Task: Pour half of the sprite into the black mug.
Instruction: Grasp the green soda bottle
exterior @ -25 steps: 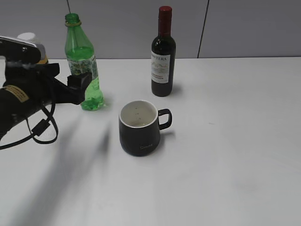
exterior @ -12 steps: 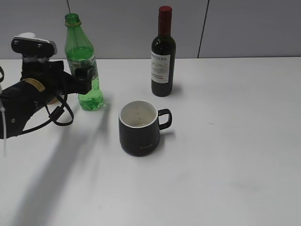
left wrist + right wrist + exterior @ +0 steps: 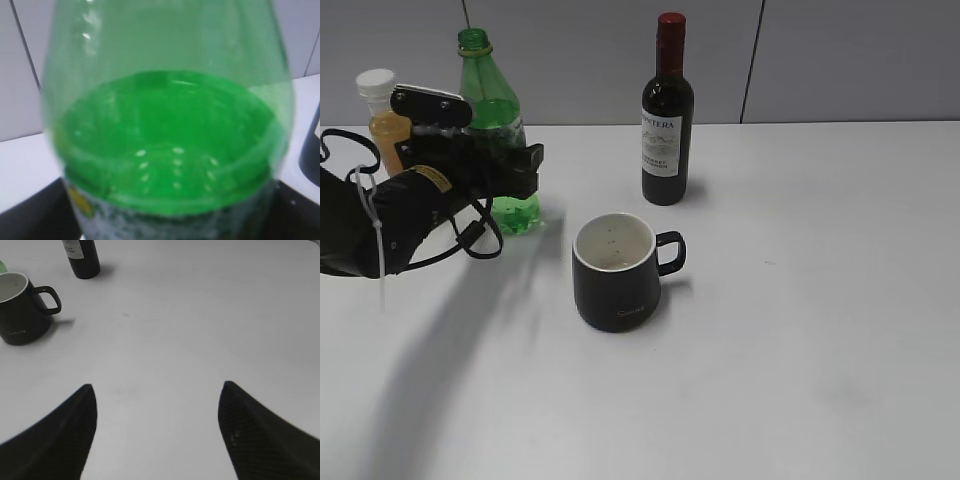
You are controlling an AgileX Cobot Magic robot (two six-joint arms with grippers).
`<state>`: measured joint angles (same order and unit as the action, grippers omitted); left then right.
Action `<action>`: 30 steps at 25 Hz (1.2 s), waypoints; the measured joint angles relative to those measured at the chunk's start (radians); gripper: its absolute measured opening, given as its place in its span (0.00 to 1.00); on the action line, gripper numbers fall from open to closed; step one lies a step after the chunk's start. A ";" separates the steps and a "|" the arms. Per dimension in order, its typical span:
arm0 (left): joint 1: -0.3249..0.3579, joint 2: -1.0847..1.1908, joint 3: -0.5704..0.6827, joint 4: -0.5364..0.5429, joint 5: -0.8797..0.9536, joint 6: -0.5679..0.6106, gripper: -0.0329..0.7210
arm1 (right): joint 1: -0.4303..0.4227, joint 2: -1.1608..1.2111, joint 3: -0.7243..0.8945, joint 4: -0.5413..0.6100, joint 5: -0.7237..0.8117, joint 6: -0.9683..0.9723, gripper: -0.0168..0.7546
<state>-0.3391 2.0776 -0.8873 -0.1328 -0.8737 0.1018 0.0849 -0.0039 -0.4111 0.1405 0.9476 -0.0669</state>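
Observation:
The sprite (image 3: 486, 95), a tall green bottle with no cap, stands at the back left of the white table. My left gripper (image 3: 506, 166) has its jaws on either side of the bottle's label, and the bottle still stands on the table. In the left wrist view the sprite (image 3: 170, 125) fills the frame, with dark fingers (image 3: 170, 215) at both lower corners. The black mug (image 3: 616, 272) stands in the middle with its handle to the right; it also shows in the right wrist view (image 3: 20, 310). My right gripper (image 3: 157, 386) is open and empty over bare table.
A dark wine bottle (image 3: 667, 120) with a red top stands behind the mug, and its base shows in the right wrist view (image 3: 82, 260). An orange juice bottle (image 3: 382, 115) with a white cap stands behind my left arm. A grey wall runs along the back.
My left arm has moved right and forward, and its jaws have come around the sprite's label. The orange juice bottle has come into view behind the arm. Mug and wine bottle have not moved.

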 joint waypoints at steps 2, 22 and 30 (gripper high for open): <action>0.005 0.028 -0.022 -0.002 -0.001 -0.002 0.96 | 0.000 0.000 0.000 0.001 0.000 0.000 0.76; 0.011 0.049 -0.047 -0.007 -0.018 -0.024 0.66 | 0.000 0.000 0.000 0.008 0.000 0.000 0.76; 0.010 -0.037 0.015 -0.048 0.005 0.031 0.66 | 0.000 0.000 0.000 0.008 0.000 0.000 0.76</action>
<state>-0.3291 2.0403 -0.8720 -0.1808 -0.8686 0.1332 0.0849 -0.0039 -0.4111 0.1482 0.9476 -0.0669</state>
